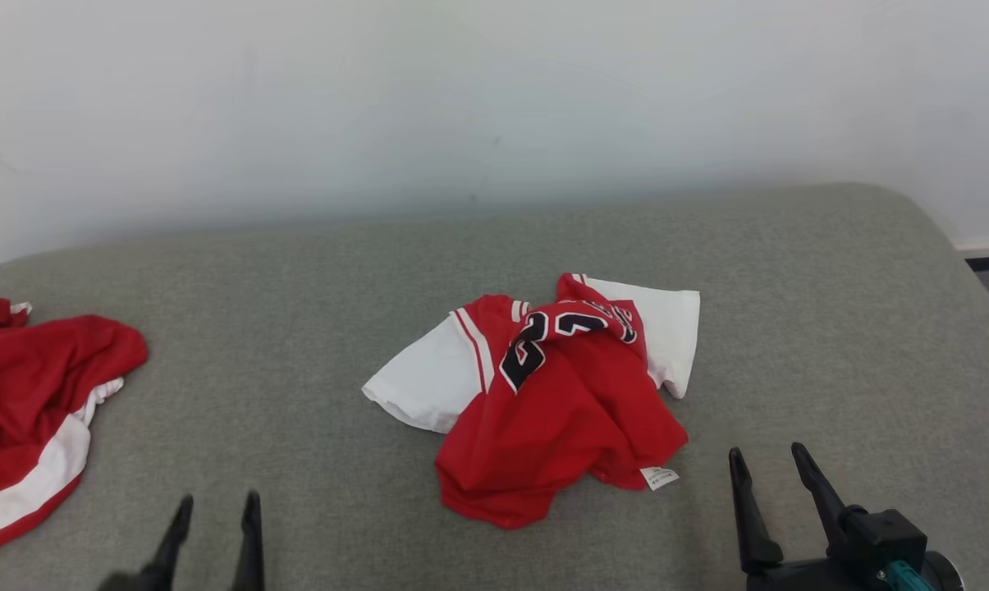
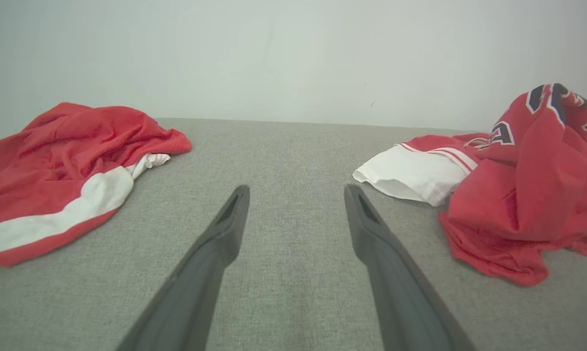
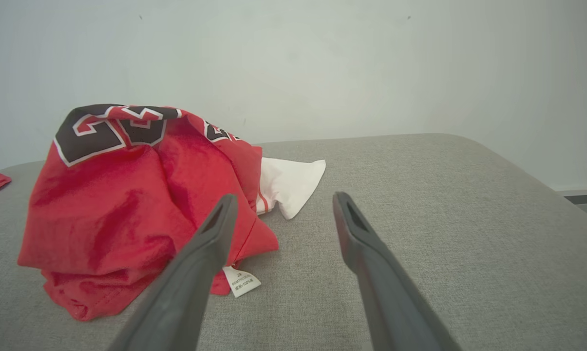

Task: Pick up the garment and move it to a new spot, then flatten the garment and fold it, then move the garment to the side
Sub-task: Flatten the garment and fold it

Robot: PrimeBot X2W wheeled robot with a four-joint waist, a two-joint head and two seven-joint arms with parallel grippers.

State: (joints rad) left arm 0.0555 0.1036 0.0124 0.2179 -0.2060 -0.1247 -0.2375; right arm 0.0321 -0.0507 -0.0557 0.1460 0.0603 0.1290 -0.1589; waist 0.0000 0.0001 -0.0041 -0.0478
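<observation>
Crumpled red, white-banded cloth (image 1: 34, 386) on grey upholstery (image 1: 297, 328); pale wall (image 1: 461, 98) behind

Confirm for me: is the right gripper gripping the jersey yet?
No, the right gripper hovers open above the grey surface beside the jersey, apart from it.

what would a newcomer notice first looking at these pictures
The crumpled red and white jersey with black numbers lies heaped in the middle of the grey fabric-covered surface. A second red garment with a white stripe is bunched at the surface's left edge. The robot's dark two-fingered left hand and right hand sit open at the near side, touching neither.
</observation>
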